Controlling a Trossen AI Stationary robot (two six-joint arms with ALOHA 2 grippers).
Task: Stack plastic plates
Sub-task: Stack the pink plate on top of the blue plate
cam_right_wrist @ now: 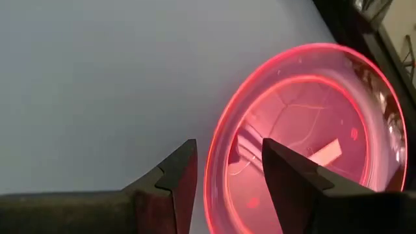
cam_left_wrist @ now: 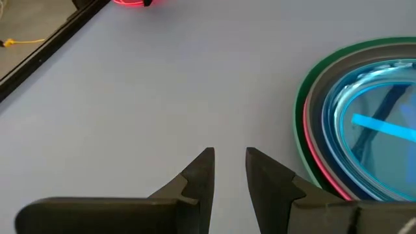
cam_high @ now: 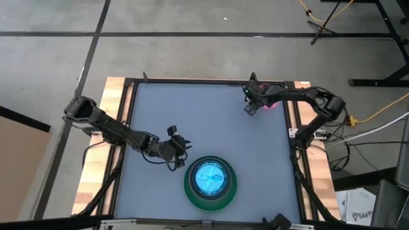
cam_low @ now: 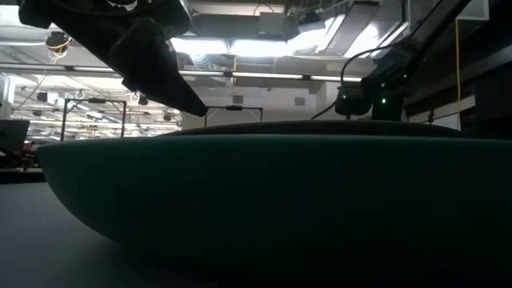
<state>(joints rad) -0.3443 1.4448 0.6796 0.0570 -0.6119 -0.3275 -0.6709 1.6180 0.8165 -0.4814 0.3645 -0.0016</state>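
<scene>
Grey table [cam_high: 204, 115] filling centre frame. Stack at lower centre: dark green plate [cam_high: 189, 190] outermost, grey plate [cam_left_wrist: 316, 97] and pink plate [cam_left_wrist: 311, 140] nested within, translucent blue plate [cam_high: 210, 177] on top. Small translucent pink plate [cam_right_wrist: 305, 130] at upper right, by the table edge. Left gripper [cam_high: 181, 144] just left of the stack, fingers slightly parted, empty. Right gripper [cam_right_wrist: 224, 172] parted, straddling the small pink plate's rim.

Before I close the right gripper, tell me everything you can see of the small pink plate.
The small translucent pink plastic plate is round, with a raised rim and a pale stripe inside. It lies flat at the table's far right corner, apart from the stack. The open right gripper straddles its rim, one finger each side; contact is unclear.
</scene>
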